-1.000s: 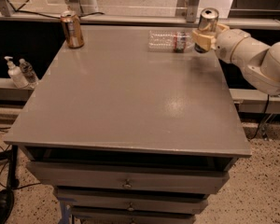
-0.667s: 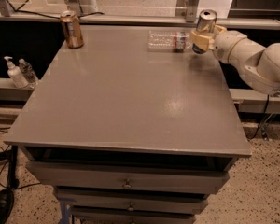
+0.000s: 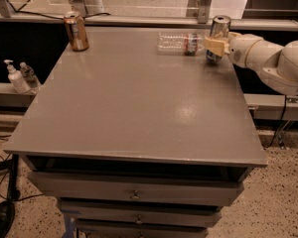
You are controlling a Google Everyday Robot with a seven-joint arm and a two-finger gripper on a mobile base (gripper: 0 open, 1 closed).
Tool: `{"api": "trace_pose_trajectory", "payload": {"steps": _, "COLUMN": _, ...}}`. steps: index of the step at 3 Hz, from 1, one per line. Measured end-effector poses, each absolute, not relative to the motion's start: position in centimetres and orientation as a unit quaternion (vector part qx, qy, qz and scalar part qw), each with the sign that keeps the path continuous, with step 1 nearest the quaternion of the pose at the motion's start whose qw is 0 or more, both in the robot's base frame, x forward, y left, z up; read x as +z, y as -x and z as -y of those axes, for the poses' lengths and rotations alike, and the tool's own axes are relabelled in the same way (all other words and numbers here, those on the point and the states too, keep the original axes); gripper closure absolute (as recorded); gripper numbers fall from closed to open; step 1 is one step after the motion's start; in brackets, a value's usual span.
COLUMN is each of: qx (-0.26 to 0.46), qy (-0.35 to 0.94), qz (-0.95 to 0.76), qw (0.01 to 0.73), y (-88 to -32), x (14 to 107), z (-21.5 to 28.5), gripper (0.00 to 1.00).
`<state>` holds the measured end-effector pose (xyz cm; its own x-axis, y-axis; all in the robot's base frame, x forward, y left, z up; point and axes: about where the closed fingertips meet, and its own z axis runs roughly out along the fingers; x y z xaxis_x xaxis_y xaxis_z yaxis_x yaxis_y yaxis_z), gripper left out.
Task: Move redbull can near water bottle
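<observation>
Gripper (image 3: 216, 47) at the table's (image 3: 139, 103) far right edge pinches the upright redbull can (image 3: 220, 25), just right of the lying water bottle (image 3: 179, 42). Push left too far and you could roll that bottle away. You have two cans, counting the brown can (image 3: 76, 31), and one water bottle.

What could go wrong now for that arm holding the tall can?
The water bottle lies on its side, so a nudge from the redbull can might roll it. The can is tall and slim; it could topple when the gripper, closed around it near the table's far right corner, lets go.
</observation>
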<state>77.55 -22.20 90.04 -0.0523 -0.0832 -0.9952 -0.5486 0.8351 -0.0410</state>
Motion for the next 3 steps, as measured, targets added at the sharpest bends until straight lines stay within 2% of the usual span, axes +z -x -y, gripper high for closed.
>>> {"api": "trace_pose_trajectory", "payload": {"steps": 1, "qx": 0.193, "qy": 0.218, "qz": -0.728, "qw": 0.62, "y": -77.5, "x": 88.8, "z": 22.7, "gripper": 0.83}}
{"api": "trace_pose_trajectory", "payload": {"steps": 3, "qx": 0.207, "qy": 0.211, "qz": -0.75, "qw": 0.592, "y": -77.4, "x": 87.3, "z": 22.9, "gripper": 0.36}}
